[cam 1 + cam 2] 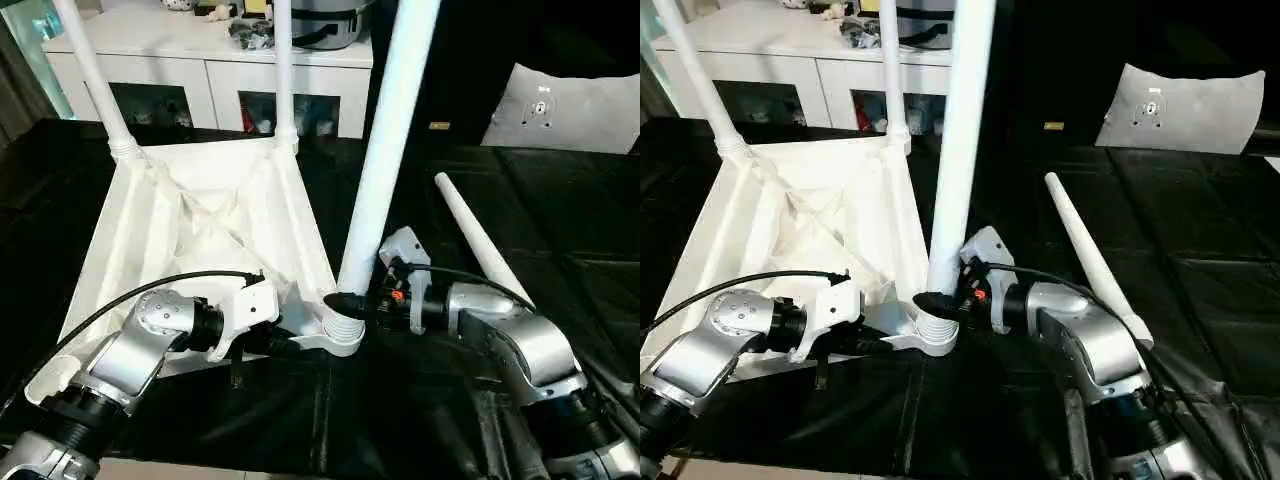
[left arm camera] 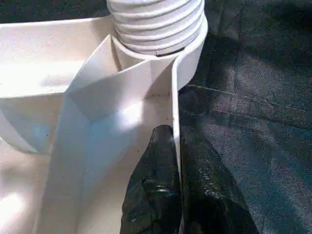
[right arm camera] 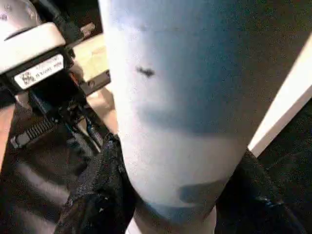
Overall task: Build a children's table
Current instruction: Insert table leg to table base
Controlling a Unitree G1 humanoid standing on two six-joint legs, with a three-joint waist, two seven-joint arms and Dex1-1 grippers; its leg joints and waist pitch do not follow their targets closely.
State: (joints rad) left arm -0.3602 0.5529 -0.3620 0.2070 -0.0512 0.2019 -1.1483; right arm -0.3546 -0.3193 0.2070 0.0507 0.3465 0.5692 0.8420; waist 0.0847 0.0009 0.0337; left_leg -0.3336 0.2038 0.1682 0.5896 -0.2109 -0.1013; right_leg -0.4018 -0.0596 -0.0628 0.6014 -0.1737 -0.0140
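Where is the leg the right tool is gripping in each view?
Left eye: leg centre, rising from near corner socket.
Right eye: leg centre-left.
Left wrist: its threaded base at top.
Right wrist: shaft between fingers.
Shared landmark: the socket.

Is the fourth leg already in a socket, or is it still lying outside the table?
Outside. The fourth leg lies flat on the black mat, beside the upturned top, apart from it.
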